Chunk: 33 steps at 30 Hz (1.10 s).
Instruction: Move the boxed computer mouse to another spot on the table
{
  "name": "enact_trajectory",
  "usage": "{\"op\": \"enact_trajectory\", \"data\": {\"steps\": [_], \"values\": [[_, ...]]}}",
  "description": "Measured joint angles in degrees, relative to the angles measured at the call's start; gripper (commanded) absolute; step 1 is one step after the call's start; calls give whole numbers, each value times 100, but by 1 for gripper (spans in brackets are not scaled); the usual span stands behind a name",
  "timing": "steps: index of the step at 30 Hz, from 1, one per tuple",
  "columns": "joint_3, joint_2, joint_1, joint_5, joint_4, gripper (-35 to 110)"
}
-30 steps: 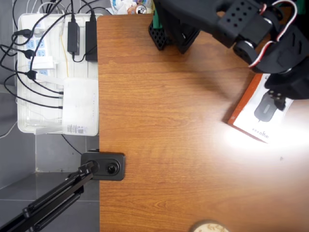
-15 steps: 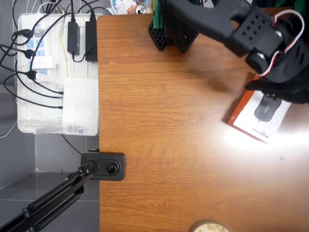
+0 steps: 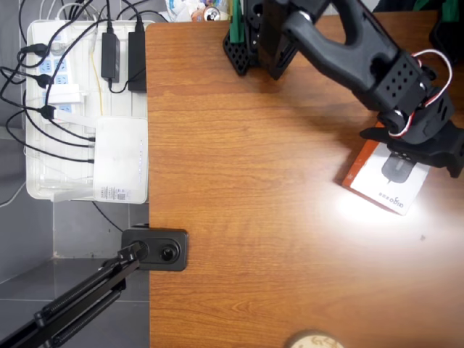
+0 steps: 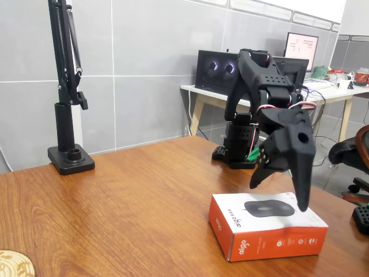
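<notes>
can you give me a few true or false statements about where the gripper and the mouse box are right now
1. The gripper is open, its fingers spread above the boxed computer mouse. True.
2. The box is lifted clear of the table. False: it lies flat on the wood.
3. The box's side edges are orange-red. True.
4. The box sits beside the black clamp stand in the fixed view. False: it is far to the right, under the gripper.
5. In the overhead view the box lies on the white tray of cables. False: it is on the table's right side.
</notes>
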<state>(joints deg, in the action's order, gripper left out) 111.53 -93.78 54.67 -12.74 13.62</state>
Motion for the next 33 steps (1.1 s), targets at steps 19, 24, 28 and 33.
{"op": "enact_trajectory", "data": {"steps": [19,24,28,33], "values": [[272,791,-70,70,-642,84],[220,510,-123,70,26,43],[114,167,-176,62,510,27],[-123,53,-229,26,1046,19]]}}
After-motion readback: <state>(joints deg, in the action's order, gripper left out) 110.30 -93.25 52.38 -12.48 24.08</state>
